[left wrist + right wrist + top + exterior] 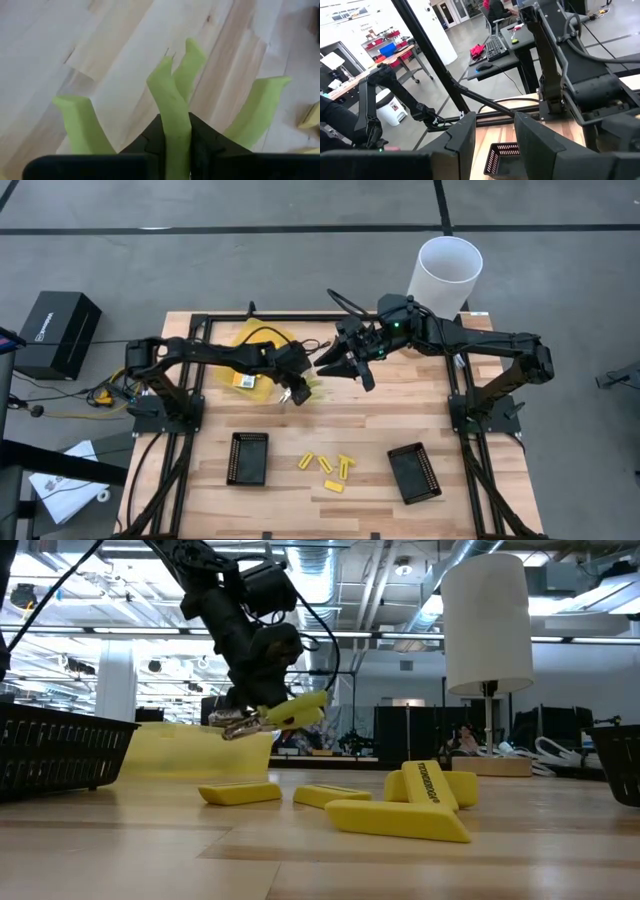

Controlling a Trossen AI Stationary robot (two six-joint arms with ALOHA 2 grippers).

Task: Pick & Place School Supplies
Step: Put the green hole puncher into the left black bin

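The plier-like tool (175, 115) is clamped in the left end effector (296, 390) beside the translucent yellow container (250, 365), where a packet (243, 381) lies. The right end effector (345, 367) is held open, empty.

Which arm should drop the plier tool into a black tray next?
Left. Its claw is already shut on the plier tool, lifted off the table, and the left black tray lies just below it in the high view. The right claw is open, holding nothing.

Two black trays (248, 457) (413, 472) on wooden table (290, 510); white lamp (445, 272) behind; black box (55, 332) on floor.
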